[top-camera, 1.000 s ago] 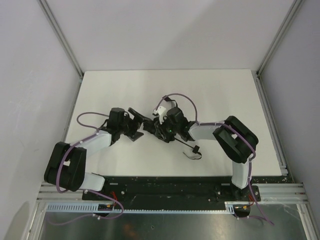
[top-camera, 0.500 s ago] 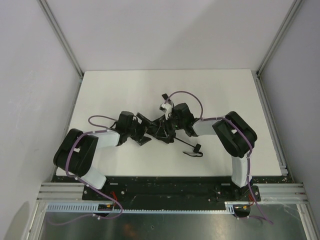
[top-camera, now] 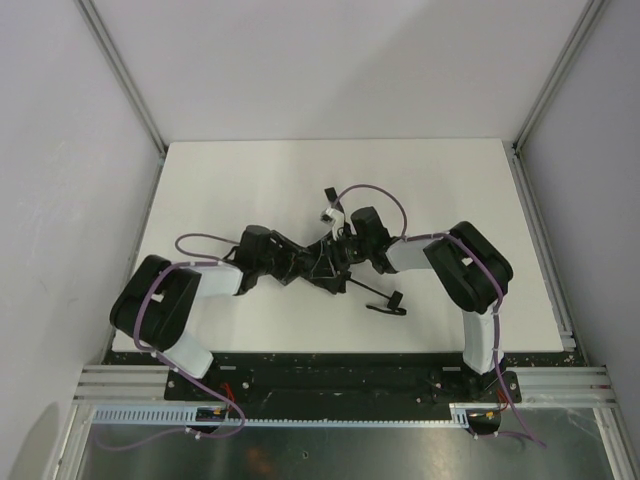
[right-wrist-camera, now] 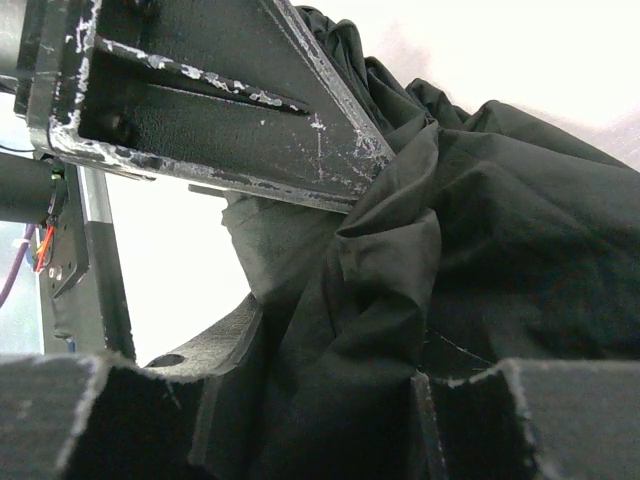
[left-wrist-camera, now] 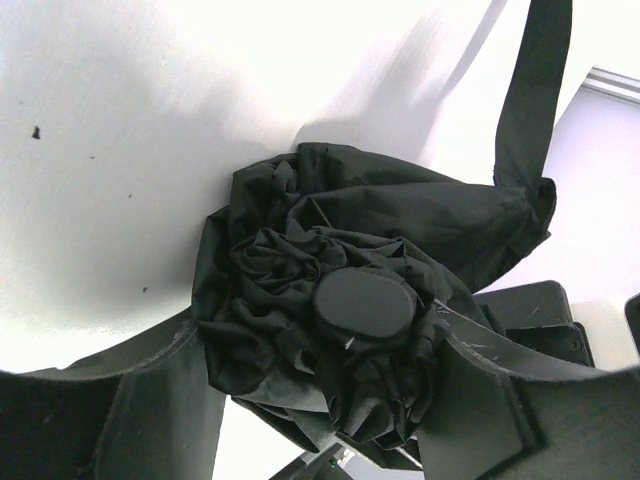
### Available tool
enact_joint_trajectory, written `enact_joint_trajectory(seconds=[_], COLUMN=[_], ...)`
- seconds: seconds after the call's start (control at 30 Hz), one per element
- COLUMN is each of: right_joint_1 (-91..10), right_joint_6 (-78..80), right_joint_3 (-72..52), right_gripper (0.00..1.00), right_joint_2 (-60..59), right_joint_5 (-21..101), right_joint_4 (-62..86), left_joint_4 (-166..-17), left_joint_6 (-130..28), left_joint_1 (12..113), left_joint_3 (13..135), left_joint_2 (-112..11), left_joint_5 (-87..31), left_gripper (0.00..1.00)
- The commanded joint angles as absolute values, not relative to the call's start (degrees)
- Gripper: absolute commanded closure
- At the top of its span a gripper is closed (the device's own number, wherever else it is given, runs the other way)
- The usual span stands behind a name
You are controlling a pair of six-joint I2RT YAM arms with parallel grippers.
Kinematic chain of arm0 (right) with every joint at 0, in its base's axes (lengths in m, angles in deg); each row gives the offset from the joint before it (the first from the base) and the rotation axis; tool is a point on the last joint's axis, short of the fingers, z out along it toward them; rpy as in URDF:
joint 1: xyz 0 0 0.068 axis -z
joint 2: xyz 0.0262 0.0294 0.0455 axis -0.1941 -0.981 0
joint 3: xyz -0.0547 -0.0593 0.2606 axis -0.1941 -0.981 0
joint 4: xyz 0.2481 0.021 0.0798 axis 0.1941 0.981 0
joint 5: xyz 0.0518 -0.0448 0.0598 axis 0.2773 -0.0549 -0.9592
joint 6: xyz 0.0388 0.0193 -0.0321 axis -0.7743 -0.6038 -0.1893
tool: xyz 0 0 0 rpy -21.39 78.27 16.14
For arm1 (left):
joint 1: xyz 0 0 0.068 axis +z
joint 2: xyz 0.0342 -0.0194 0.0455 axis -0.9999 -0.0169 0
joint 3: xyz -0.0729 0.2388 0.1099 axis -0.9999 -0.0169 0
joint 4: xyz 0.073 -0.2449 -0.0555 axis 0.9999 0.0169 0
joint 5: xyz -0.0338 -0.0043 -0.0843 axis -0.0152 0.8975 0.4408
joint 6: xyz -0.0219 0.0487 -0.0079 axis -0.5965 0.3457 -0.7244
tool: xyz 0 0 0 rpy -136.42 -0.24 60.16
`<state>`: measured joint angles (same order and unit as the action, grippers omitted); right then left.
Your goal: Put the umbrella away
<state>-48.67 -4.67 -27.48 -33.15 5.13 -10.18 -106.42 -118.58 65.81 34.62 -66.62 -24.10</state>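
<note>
The black umbrella (top-camera: pixel 312 266) is collapsed into a bunched bundle at the middle of the white table (top-camera: pixel 250 180), between both grippers. In the left wrist view I look at its end: an oval black cap (left-wrist-camera: pixel 362 303) ringed by crumpled fabric (left-wrist-camera: pixel 270 290). My left gripper (left-wrist-camera: pixel 320 345) is shut on this bundle, one finger on each side. My right gripper (right-wrist-camera: pixel 340 380) is shut on folds of the canopy (right-wrist-camera: pixel 500 230) from the other side. In the top view the left gripper (top-camera: pixel 290 266) and right gripper (top-camera: pixel 330 258) nearly meet. The umbrella's strap (top-camera: pixel 386 301) trails on the table to the right.
The left gripper's scratched finger (right-wrist-camera: pixel 200 100) crosses the top of the right wrist view, close to my right fingers. The strap (left-wrist-camera: pixel 530 90) runs up the right of the left wrist view. Grey walls and metal rails (top-camera: pixel 120 70) enclose the table.
The left arm has moved down and slightly right, and its gripper is still close to the right gripper. The right gripper has shifted slightly back. The umbrella bundle is now squeezed shorter between them.
</note>
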Motion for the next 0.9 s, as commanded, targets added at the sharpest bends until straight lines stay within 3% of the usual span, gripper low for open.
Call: enact_joint_trajectory(seconds=[0.0,0.13,0.2,0.37,0.53,0.7,0.87], right_joint_1=[-49.7,-49.8,-50.4,-53.1,-56.9,-62.7,-70.1], right_joint_6=[-5.9,-4.7,-2.7,1.9,5.8,11.5,17.4], right_joint_3=[-30.0,-27.6,-25.3,-20.3,-17.0,-16.6,-16.6], right_gripper=[1.0,1.0,0.95,0.57,0.3,0.11,0.03], right_joint_2=[-35.7,-35.4,-34.5,-29.0,-24.2,-21.0,-22.0], right_joint_5=[0.1,3.5,6.9,20.3,33.7,45.9,59.6], right_joint_4=[-2.1,3.3,8.3,19.2,24.9,25.1,23.3], left_joint_4=[-105.8,-105.8,-105.7,-105.0,-97.7,-93.9,-92.9], left_joint_6=[-115.9,-115.3,-115.7,-117.4,-117.8,-116.9,-117.0], left_joint_1=[65.7,65.6,65.5,65.5,65.4,65.4,65.3], left_joint_3=[32.8,31.4,30.7,29.7,31.6,33.2,34.4], left_joint_2=[-67.2,-65.5,-65.6,-66.2,-64.8,-62.9,-63.2], left_joint_5=[-31.7,-31.5,-30.7,-27.8,-28.3,-30.1,-28.9], left_gripper=[0.6,0.88,0.97,1.0,1.0,1.0,1.0])
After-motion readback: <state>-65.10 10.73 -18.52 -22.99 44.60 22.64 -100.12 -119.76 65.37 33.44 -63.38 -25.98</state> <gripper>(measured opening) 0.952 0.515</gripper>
